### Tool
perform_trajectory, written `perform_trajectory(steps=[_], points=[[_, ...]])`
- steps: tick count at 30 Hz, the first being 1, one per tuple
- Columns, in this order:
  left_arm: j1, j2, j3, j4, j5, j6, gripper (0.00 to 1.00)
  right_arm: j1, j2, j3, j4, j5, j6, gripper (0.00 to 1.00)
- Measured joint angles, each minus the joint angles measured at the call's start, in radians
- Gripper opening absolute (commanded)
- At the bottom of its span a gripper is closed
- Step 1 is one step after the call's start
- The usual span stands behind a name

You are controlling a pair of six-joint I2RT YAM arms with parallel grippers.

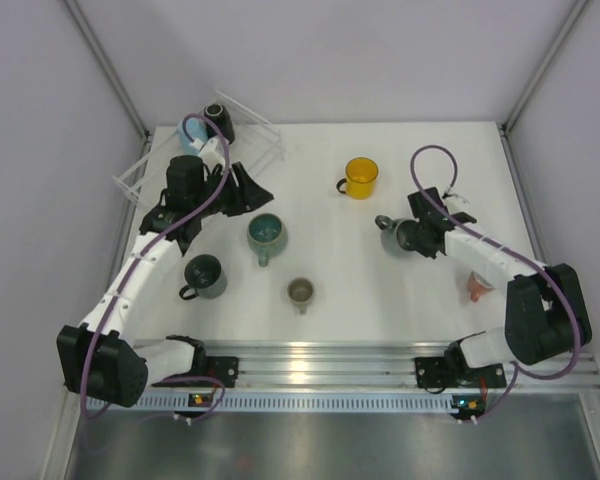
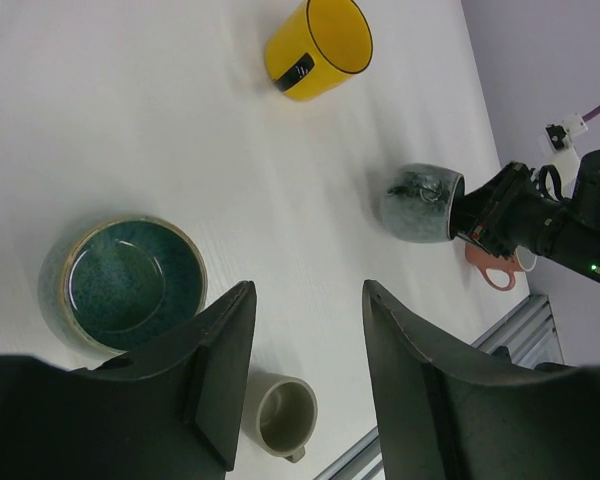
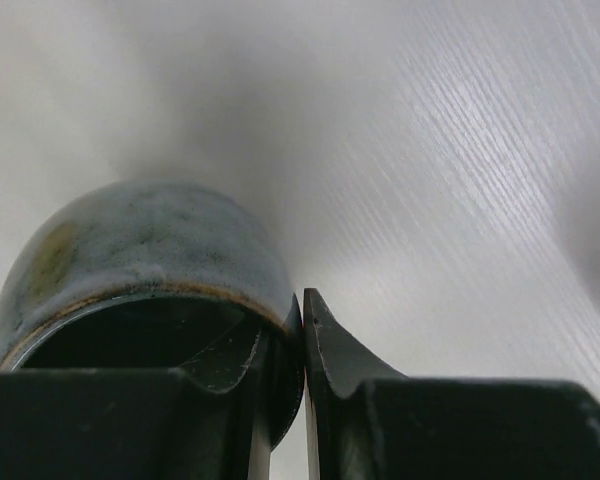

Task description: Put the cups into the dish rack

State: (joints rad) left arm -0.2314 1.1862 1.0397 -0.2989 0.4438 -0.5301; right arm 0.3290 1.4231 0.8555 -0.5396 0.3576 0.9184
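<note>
My right gripper (image 1: pixel 421 238) is shut on the rim of the grey-blue cup (image 1: pixel 394 235), one finger inside and one outside (image 3: pixel 285 330); the cup (image 3: pixel 140 250) is tipped on its side, mouth toward the gripper (image 2: pixel 423 202). My left gripper (image 1: pixel 242 190) is open and empty (image 2: pixel 305 340), just in front of the clear dish rack (image 1: pixel 263 128), above and beside the teal cup (image 1: pixel 266 234). A black cup (image 1: pixel 218 118) and a light blue cup (image 1: pixel 194 131) are at the rack. The yellow cup (image 1: pixel 361 177), dark green mug (image 1: pixel 204 277) and small olive cup (image 1: pixel 300 292) stand on the table.
A salmon pink cup (image 1: pixel 477 287) lies partly under my right forearm, also showing in the left wrist view (image 2: pixel 495 270). A metal rail (image 1: pixel 320 360) runs along the near table edge. Walls close in the left, right and back.
</note>
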Motion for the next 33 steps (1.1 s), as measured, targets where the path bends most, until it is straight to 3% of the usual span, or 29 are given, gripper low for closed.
perform_trajectory(steps=[10, 23, 33], points=[[-0.013, 0.001, 0.0, 0.027, 0.096, -0.055, 0.54, 0.016, -0.208, -0.016, 0.121, -0.011, -0.275, 0.0], [-0.134, 0.102, -0.03, 0.289, 0.303, -0.289, 0.6, 0.023, -0.404, -0.143, 0.593, -0.433, -0.61, 0.0], [-0.221, 0.141, -0.043, 0.475, 0.404, -0.494, 0.66, 0.024, -0.459, -0.3, 0.898, -0.52, -0.798, 0.0]])
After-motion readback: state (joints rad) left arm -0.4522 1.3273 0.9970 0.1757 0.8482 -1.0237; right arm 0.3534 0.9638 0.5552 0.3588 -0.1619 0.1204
